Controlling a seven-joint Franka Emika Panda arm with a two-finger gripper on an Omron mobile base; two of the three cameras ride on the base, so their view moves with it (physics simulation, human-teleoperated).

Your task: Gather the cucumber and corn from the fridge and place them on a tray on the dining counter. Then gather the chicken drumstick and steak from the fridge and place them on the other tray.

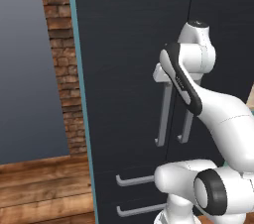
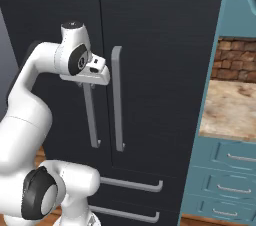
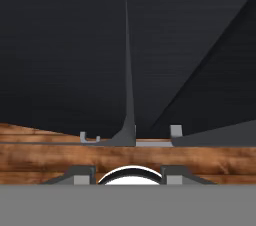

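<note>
The fridge (image 1: 129, 44) (image 2: 160, 30) stands right in front of me, dark, with both doors closed. My gripper (image 1: 162, 80) (image 2: 85, 86) points down at the top end of the left door's silver handle (image 1: 163, 119) (image 2: 92, 120). The right door's handle (image 1: 186, 126) (image 2: 117, 105) hangs just beside it. In the hand view the fingertips (image 3: 82, 175) are open, nothing lies between them, and the dark door (image 3: 75, 45) runs down to the floor. The cucumber, corn, chicken drumstick and steak are hidden. The trays and dining counter are out of view.
Two drawer handles (image 1: 134, 179) (image 2: 132, 185) cross the fridge's lower front. A brick wall (image 1: 62, 44) and wooden floor (image 1: 39, 183) lie to the left. Teal cabinets with a stone worktop (image 2: 230, 105) and drawers (image 2: 235, 157) stand to the right.
</note>
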